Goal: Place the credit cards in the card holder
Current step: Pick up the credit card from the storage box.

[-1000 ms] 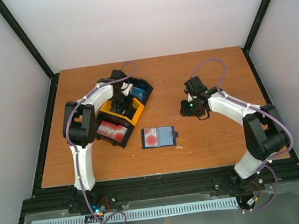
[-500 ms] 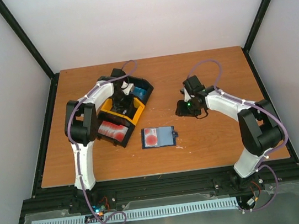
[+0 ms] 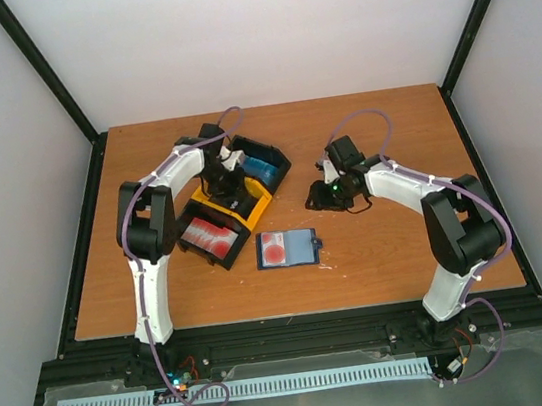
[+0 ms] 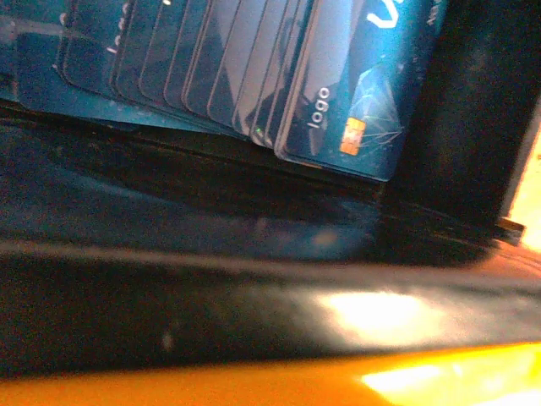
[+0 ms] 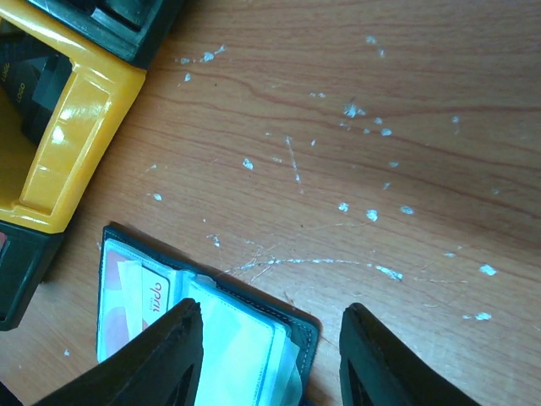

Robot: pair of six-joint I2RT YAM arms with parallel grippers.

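Overhead view: card holder (image 3: 300, 247) lies open and flat on the wooden table (image 3: 372, 128), just beside the near-right corner of the black-and-yellow three-section bin (image 3: 256, 203). Holder is dark navy, with a small tab on its right edge. A pale card with a round red marking (image 3: 274, 249) sits in its left half. Pale credit cards (image 3: 205, 237) lie stacked in the bin's nearest section, pinkish-white with red blotches. Left gripper (image 3: 228, 184) is down in the bin at the yellow middle section. Jaw state cannot be told from above, and the left wrist view shows no fingers. That view shows instead a fanned stack of blue cards (image 4: 338, 76) in a black compartment, the front one printed "logo" with a gold chip. From overhead the stack reads only as a bright blue patch in the far section. Right gripper (image 3: 319, 199) hovers over the table beyond the holder, apart from the bin. Right wrist view: fingers (image 5: 182, 355) stand spread with nothing pinched. Below them the holder's clear plastic sleeves (image 5: 237, 347) show, and a pale card printed "logo", the print not discernible from overhead.
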